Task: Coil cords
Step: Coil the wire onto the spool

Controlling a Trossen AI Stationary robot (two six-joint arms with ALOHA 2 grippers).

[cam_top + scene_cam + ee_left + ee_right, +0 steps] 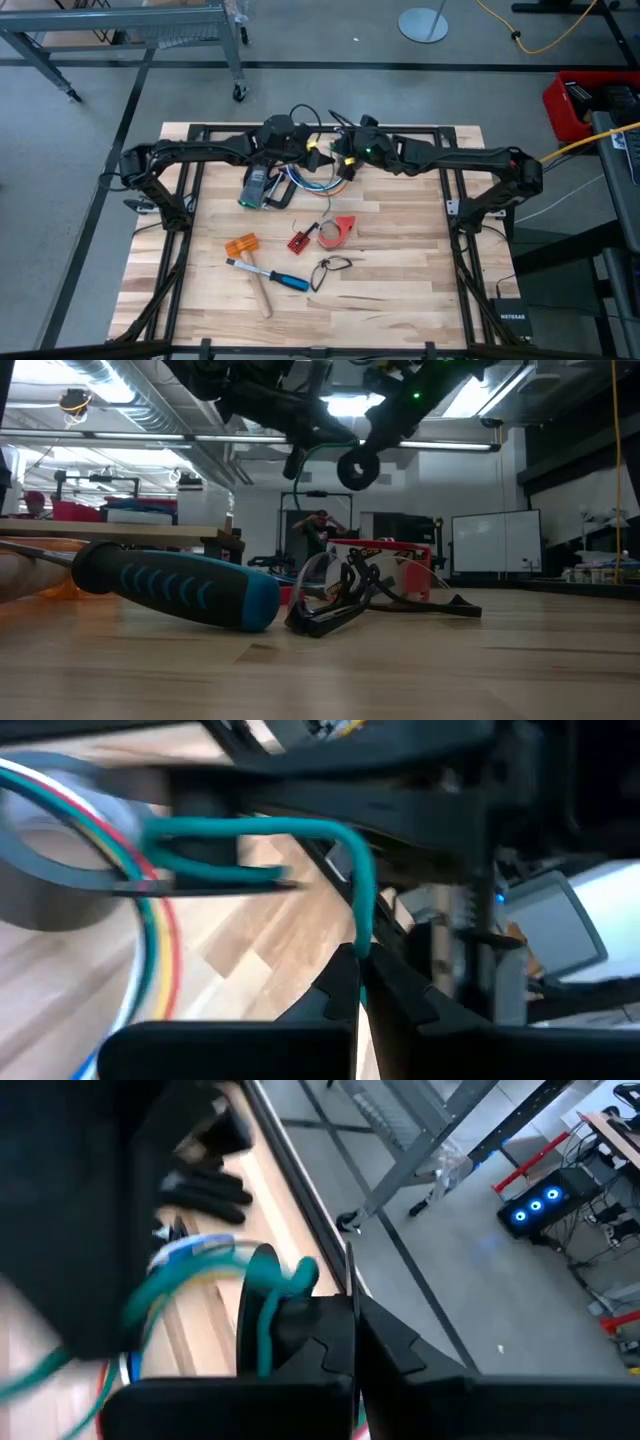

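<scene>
Here both arms meet over the far middle of the tabletop (400,260), and the cords (318,178), a loose bundle of blue, yellow, white and orange wires with a teal strand, hang and trail between them just right of a grey work glove (256,187) lying there. The left gripper (358,982) has its fingers pressed together on the teal strand, which rises from the fingertips, bends over and doubles back into a flat loop. The right gripper (352,1342) also shows its fingers closed; the teal strand bunches right beside them, against a dark ring, but I cannot tell whether the wire is actually caught between them. In the low view both grippers are raised off the wood, with a dark round roll (357,468) dangling under them.

The main risk, as I judge it, is the thin strand slipping out of the left fingers if the arms pull apart, which would let the half-formed loop spring open. Tangling is another: the loose coloured wires hang near the grey glove and could snag it or drag it. With both grippers so close together, a twist to wind the next turn could knock one wrist against the other.
</scene>
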